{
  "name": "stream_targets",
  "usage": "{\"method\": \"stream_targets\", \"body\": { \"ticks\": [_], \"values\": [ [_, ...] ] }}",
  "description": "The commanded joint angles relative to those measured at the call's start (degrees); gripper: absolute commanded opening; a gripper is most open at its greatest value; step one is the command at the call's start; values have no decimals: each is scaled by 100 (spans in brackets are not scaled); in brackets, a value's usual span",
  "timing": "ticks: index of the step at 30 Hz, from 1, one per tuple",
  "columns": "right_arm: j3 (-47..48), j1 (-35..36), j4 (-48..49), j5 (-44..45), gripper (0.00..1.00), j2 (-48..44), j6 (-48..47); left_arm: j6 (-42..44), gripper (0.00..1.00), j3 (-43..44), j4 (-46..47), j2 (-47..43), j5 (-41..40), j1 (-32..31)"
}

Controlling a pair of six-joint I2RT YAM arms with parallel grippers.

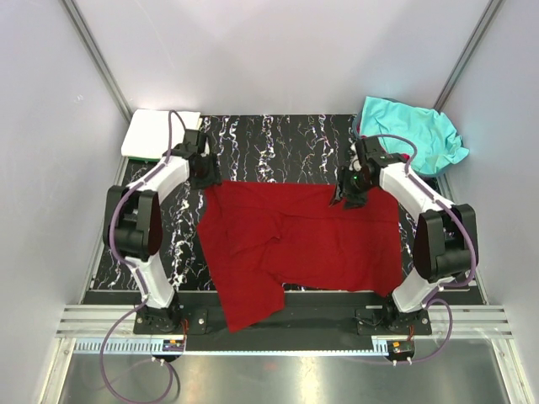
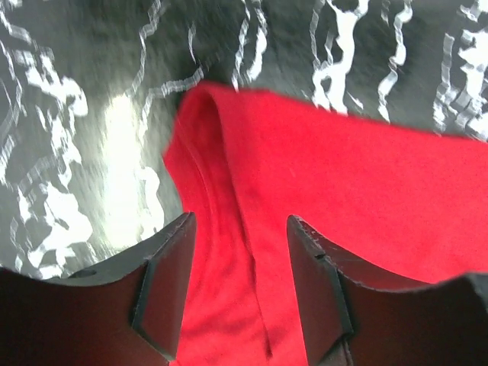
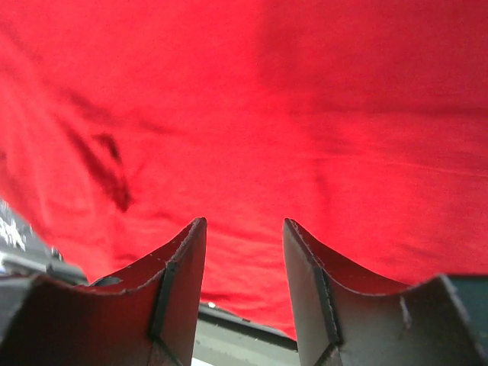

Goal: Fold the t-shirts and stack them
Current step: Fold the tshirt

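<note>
A dark red t-shirt (image 1: pixel 295 244) lies spread across the black marbled mat (image 1: pixel 278 143), with one sleeve reaching past the mat's near edge. My left gripper (image 1: pixel 205 175) hovers over its far left corner, jaws open. In the left wrist view that gripper (image 2: pixel 240 221) has the folded red edge (image 2: pixel 221 175) below it, unclamped. My right gripper (image 1: pixel 349 198) is open over the far right part of the shirt. In the right wrist view it (image 3: pixel 244 223) shows mostly red cloth (image 3: pixel 267 114) beneath. A crumpled turquoise t-shirt (image 1: pixel 413 135) sits at the back right. A white folded one (image 1: pixel 160 130) lies at the back left.
Grey walls close in the table on three sides. The arm bases stand on a black rail at the near edge (image 1: pixel 295 320). Bare mat (image 2: pixel 76 114) shows behind the red shirt between the two grippers.
</note>
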Motion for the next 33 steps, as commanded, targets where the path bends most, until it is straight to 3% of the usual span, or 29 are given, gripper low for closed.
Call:
{"method": "stream_targets", "body": {
  "ticks": [1,11,16,31,32,33],
  "values": [
    [201,-382,-83,253,52,-89,-79,486,55,772,168,396,-354,2],
    [166,-884,154,191,52,201,115,504,32,1274,-315,1354,-566,195],
    [412,-946,145,208,51,551,185,574,1,1405,-413,1592,-487,345],
    [772,-946,154,349,52,1080,378,1172,0,2811,-789,1927,-1173,609],
    [781,-946,102,401,52,1062,370,1085,2,2786,-852,1856,-1033,609],
    [781,-946,84,480,52,1036,361,1041,12,2672,-887,1743,-857,609]
  ]
}}
